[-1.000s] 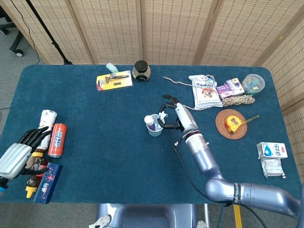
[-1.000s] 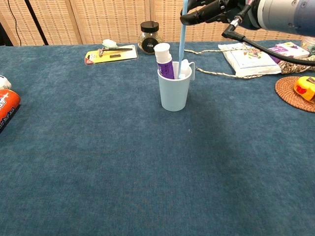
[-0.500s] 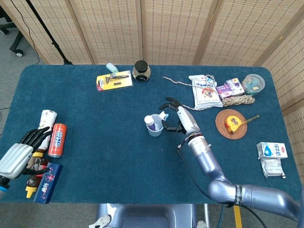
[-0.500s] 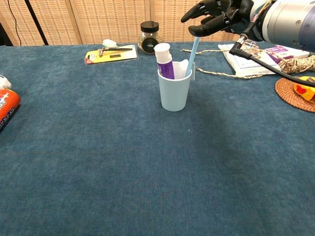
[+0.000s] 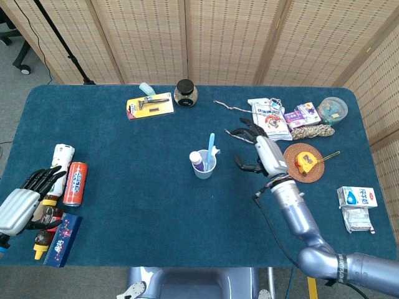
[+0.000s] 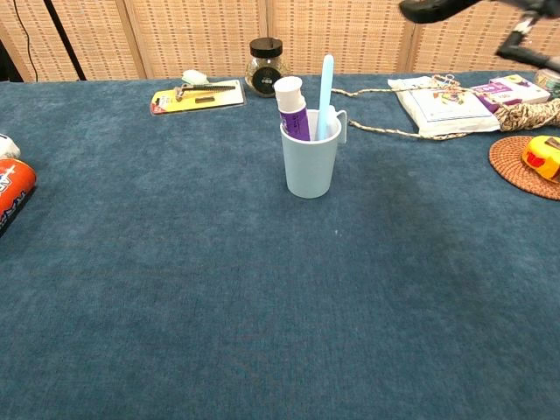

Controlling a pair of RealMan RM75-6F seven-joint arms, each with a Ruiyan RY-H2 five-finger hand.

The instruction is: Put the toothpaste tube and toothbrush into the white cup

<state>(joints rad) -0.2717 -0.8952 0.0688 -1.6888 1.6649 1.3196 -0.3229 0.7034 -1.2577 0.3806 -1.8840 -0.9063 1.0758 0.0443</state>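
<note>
In the white cup [image 6: 310, 162] the toothpaste tube [image 6: 291, 108] and toothbrush [image 6: 325, 86] are both standing, so the task is looking finished, while the right hand [image 5: 257, 148] is hanging to the right, fingers spread wide and holding nothing.

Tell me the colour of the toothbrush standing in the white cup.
Light blue plastic toothbrush; clearest in the chest view.

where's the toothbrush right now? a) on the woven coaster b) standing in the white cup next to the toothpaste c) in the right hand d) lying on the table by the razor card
b: the toothbrush stands in the white cup beside the toothpaste tube, and the right hand is off to the side, holding nothing.
</note>
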